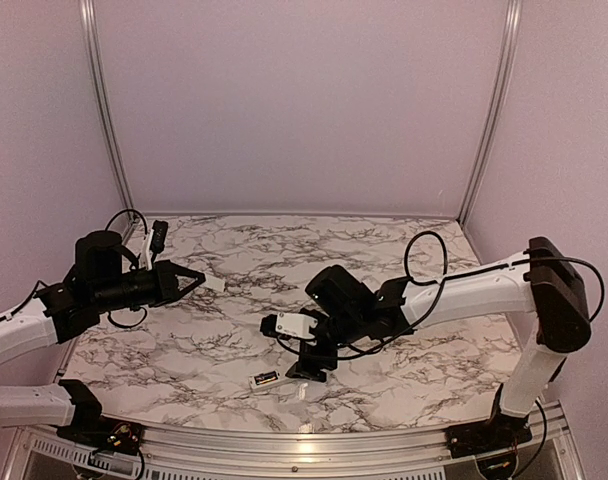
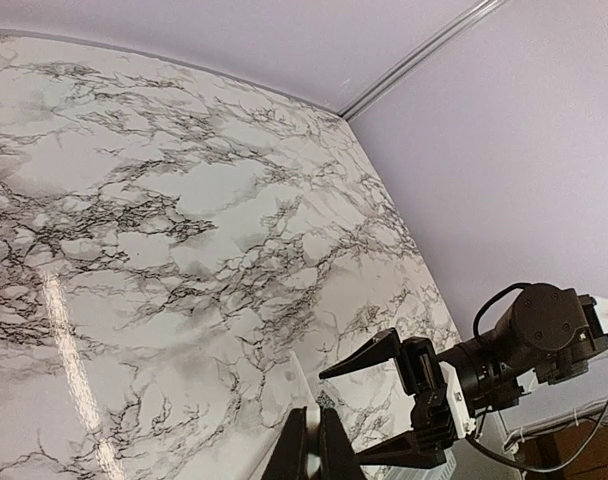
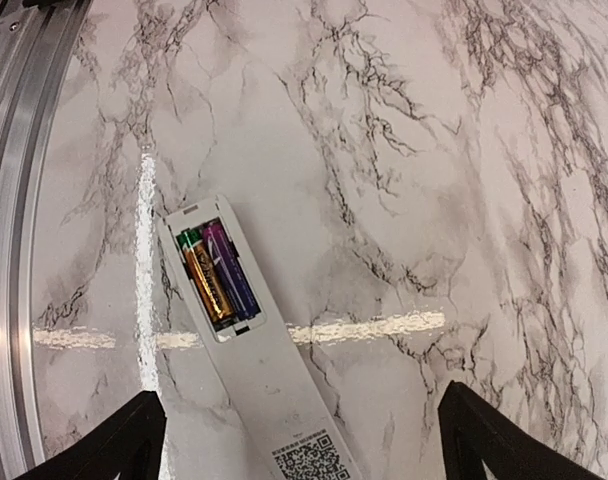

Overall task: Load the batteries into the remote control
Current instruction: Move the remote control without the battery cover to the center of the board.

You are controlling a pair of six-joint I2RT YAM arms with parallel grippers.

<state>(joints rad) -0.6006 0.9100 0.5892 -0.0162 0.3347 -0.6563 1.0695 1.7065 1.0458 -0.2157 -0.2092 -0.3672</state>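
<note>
Within remote control (image 3: 269, 390) bay, note both batteries (image 3: 216, 272) seated; loading judged complete. Observe right gripper (image 3: 296, 397) splayed, empty; left gripper (image 1: 189, 280) pinching white piece (image 1: 214, 285), likely the cover; refit.

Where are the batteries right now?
In the right wrist view, both batteries lie side by side in the open compartment of the remote, flat on the table beside its metal edge rail.

The remote control (image 3: 249, 355) lies on the table (image 3: 434, 150) just below the right gripper (image 3: 299, 400), between its spread fingers. The batteries (image 3: 219, 272) sit side by side in its compartment.
</note>
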